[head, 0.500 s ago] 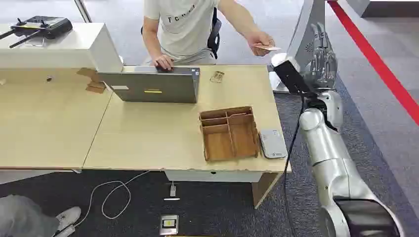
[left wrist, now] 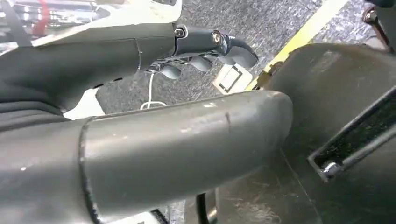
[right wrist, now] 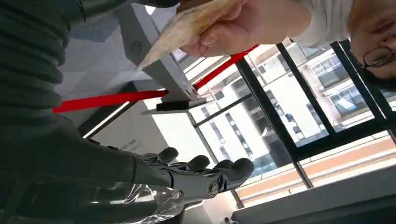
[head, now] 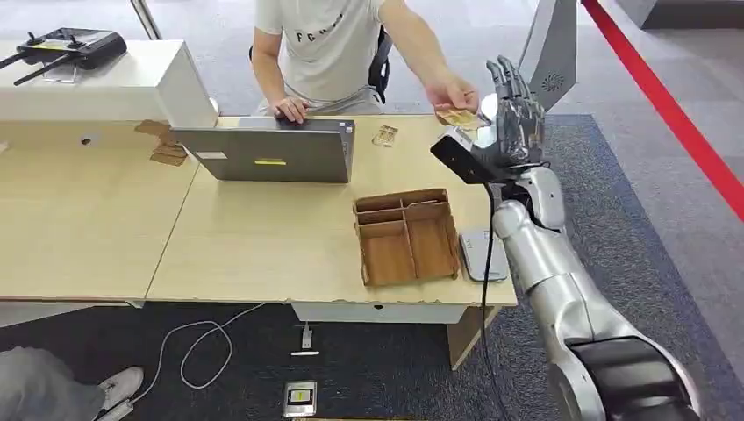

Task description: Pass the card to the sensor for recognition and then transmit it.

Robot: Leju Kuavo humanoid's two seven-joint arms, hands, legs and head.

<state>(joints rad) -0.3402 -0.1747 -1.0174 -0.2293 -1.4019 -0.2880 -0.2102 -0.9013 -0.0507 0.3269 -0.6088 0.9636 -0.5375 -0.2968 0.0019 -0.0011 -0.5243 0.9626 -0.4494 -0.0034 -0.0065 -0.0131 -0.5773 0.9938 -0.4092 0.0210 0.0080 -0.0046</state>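
While person's hand [head: 452, 90] lowered card [head: 458, 117], right hand [head: 516, 114] swung closer, fingers spread, empty.

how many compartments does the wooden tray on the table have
5 visible in the wooden tray: three narrow ones toward its far edge, two larger ones side by side nearer the robot. It sits beside the card reader. Nothing appears hidden.

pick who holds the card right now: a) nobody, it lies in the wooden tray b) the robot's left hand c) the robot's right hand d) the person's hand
d: the card is pinched in the person's hand over the table's far edge, while the right hand is raised beside it with fingers apart, holding nothing.
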